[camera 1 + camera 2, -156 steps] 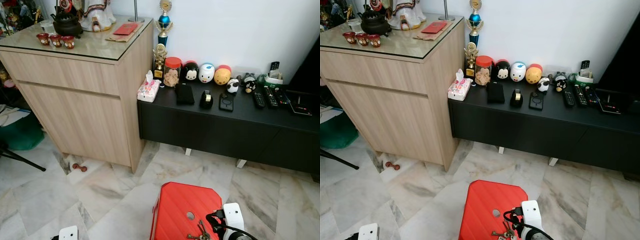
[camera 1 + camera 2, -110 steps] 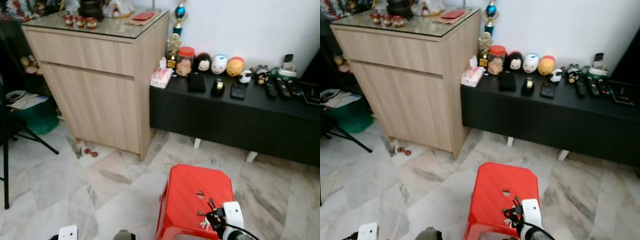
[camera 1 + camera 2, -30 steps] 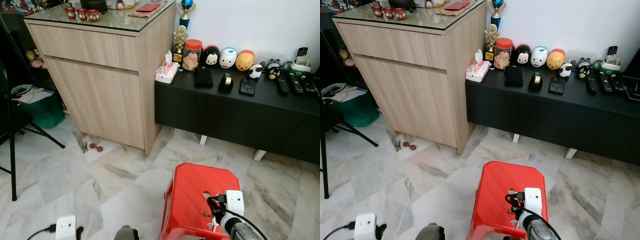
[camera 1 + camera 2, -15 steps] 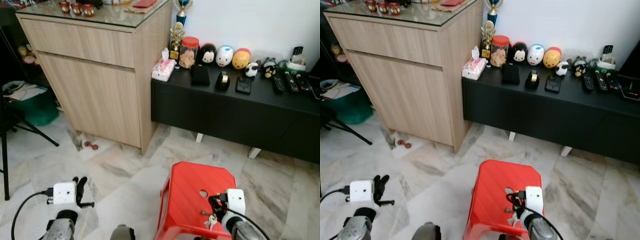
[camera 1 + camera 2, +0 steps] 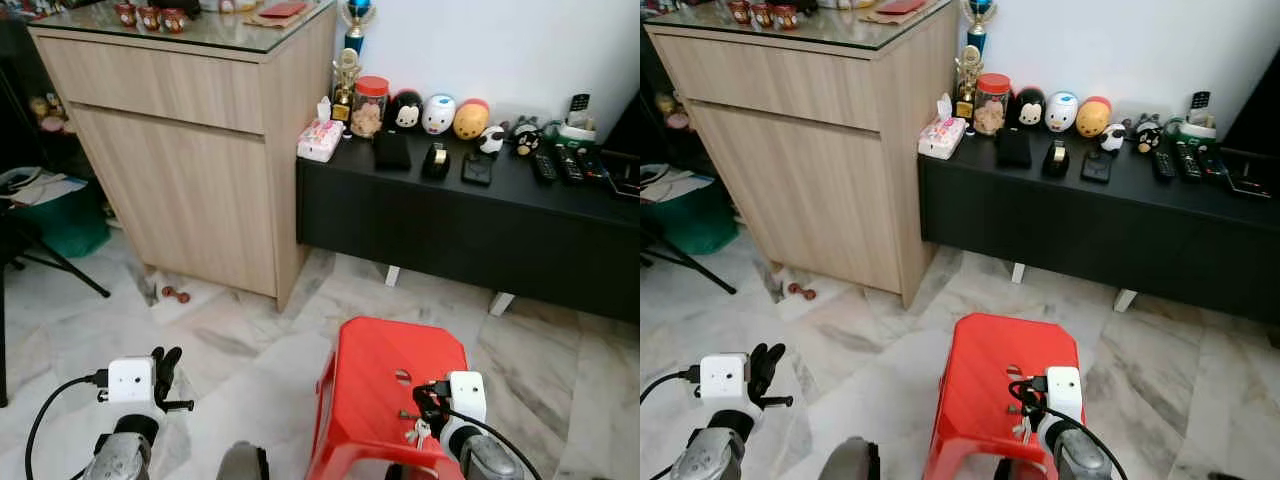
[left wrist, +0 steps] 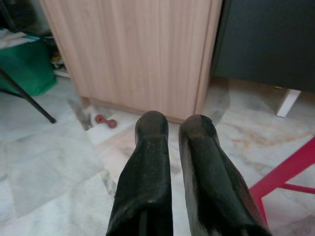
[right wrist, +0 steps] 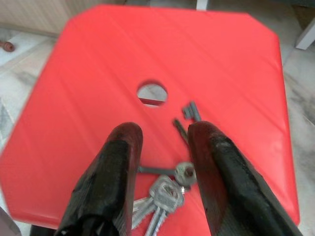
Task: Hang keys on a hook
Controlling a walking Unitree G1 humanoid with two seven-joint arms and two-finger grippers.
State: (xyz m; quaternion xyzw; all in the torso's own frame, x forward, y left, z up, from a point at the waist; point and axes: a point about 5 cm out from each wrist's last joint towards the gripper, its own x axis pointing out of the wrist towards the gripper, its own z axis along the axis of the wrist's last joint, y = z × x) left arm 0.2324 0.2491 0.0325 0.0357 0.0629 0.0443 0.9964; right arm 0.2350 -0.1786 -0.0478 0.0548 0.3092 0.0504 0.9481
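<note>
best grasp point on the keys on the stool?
Probably the ring end, where the keys fan out flat on the red stool. Come straight down with the right gripper, open and already astride them; lying flat, the blades offer little to pinch.

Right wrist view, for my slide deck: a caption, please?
Open right gripper poised over keys on a red stool.

The keys point(image 7: 162, 189) on the red stool point(image 7: 98, 59) are partly covered by the right gripper point(image 7: 162, 137): its left finger hides the tips of the silver blades. The stool's near corners are cut off by the picture's edge. In the head views the keys are too small to count. Items on the wooden cabinet's point(image 5: 180, 170) top far edge are cropped, unlike the remotes point(image 5: 560, 165) at the black bench's point(image 5: 450, 230) right end
</note>
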